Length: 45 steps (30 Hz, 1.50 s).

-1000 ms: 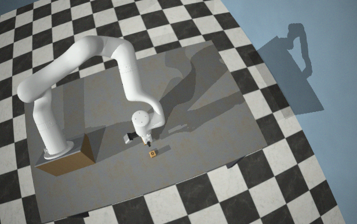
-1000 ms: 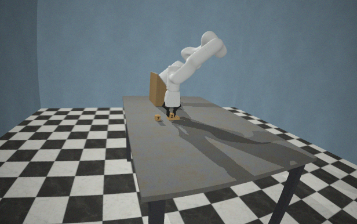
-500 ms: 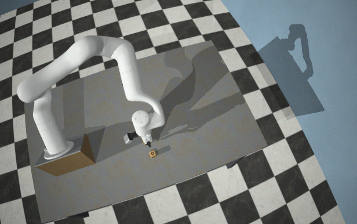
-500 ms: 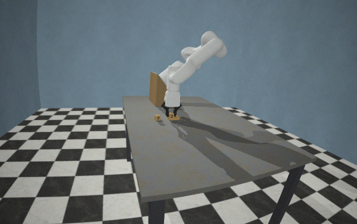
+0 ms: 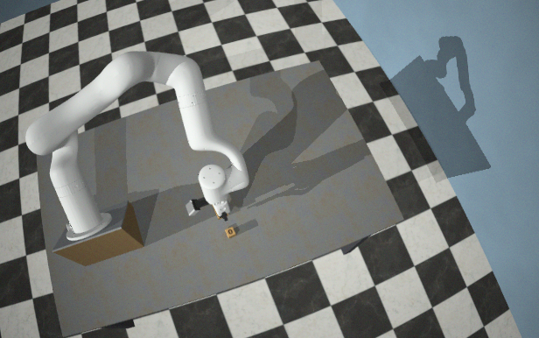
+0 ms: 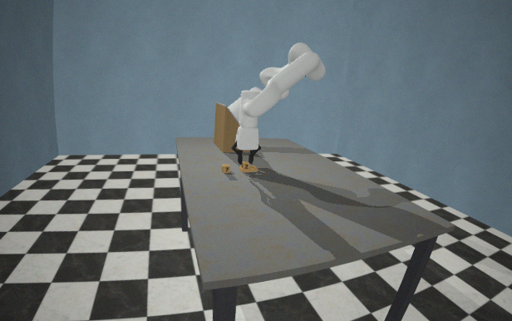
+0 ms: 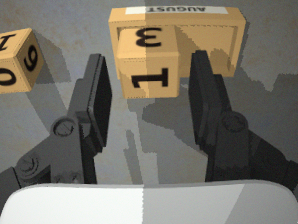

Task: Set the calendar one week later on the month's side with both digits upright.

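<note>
The pincer point(image 7: 148, 90) stands about half open, straddling the cube in the tray point(image 7: 148, 56) with daylight showing on both sides of it, so it grips nothing right now. That cube sits in the left half of the wooden calendar tray point(image 7: 226, 30), the one with the AUGUST label point(image 7: 176, 10) along its edge, showing a 3 and a 1 on the faces turned to the wrist camera (the 3 upside down from here, the 1 lying on its side). From the exterior view, its outward face reads 2. The right half of the tray is vacant. The second cube point(image 7: 16, 59) rests out on the desk point(image 6: 291, 216), near the tray but apart from it, with a 0, a 6 and part of another digit visible on its faces.

The step in hand looks like a release and pull-back. To do it well, lift straight up, keeping both fingers off the cube's flanks so it isn't dragged or tipped, and clear the tray's rim before swinging sideways toward the loose cube. When that one goes in, it should be lowered flat, next to the first, with the wanted digit upright on the labelled side.

The desk is a grey, mottled slab on dark legs, crossed by long shadows of the arm; a brown block point(image 5: 102, 241) carries the robot's base. Around it are a black-and-white chequered floor and plain blue walls.
</note>
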Available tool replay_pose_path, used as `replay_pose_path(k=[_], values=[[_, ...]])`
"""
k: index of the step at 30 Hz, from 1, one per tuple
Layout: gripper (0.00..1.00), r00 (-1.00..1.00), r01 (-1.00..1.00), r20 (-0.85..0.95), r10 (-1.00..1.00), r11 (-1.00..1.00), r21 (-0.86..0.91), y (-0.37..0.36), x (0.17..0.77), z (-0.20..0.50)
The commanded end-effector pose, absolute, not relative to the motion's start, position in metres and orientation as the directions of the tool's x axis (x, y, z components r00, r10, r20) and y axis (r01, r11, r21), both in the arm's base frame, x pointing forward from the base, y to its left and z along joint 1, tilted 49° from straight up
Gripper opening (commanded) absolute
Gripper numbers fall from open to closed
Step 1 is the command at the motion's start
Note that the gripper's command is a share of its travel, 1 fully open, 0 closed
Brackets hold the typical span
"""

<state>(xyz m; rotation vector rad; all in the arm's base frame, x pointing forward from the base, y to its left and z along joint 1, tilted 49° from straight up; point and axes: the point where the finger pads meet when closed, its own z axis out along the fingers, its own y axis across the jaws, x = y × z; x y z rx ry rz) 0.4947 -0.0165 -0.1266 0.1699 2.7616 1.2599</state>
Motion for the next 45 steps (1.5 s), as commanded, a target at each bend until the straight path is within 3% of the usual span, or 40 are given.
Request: replay_pose_path(k=[1,22,23,45], values=[[0.49,-0.988,0.059,-0.047,0.144,0.652,0.756,-0.027,0.493,-0.117],[0.49,-0.988,0.059,-0.047,0.144,0.652,0.756,-0.073,0.485,-0.078],[1.00,-0.988,0.059,-0.047,0.144,0.652,0.756,-0.073,0.485,-0.078],[1.00,-0.988,0.067,-0.040,0.149,0.650,0.757,-0.073,0.485,-0.078]])
